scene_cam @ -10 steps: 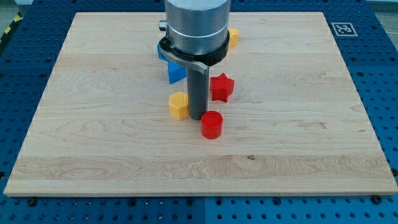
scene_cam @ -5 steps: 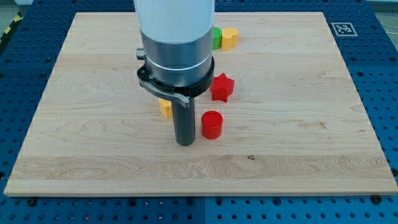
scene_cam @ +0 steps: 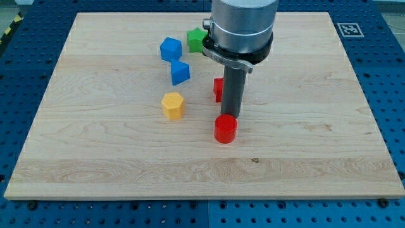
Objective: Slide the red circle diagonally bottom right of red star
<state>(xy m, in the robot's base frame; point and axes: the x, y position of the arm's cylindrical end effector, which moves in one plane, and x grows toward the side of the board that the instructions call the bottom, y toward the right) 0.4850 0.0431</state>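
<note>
The red circle [scene_cam: 225, 129] lies on the wooden board [scene_cam: 95, 145] a little right of centre, toward the view's bottom. My tip [scene_cam: 231, 117] stands just above it in the view, touching or almost touching its upper edge. The red star [scene_cam: 218, 89] is mostly hidden behind the rod; only its left edge shows, above the red circle. The arm's grey body covers the board's top middle.
A yellow hexagon block [scene_cam: 172, 105] lies left of the rod. A blue block [scene_cam: 180, 72] and another blue block [scene_cam: 170, 49] lie up and left of it. A green block [scene_cam: 196, 40] peeks out beside the arm body at the top.
My tip has swung from the red circle's lower left around to its upper side. The red circle has slid slightly down and right. The blue blocks have come into view.
</note>
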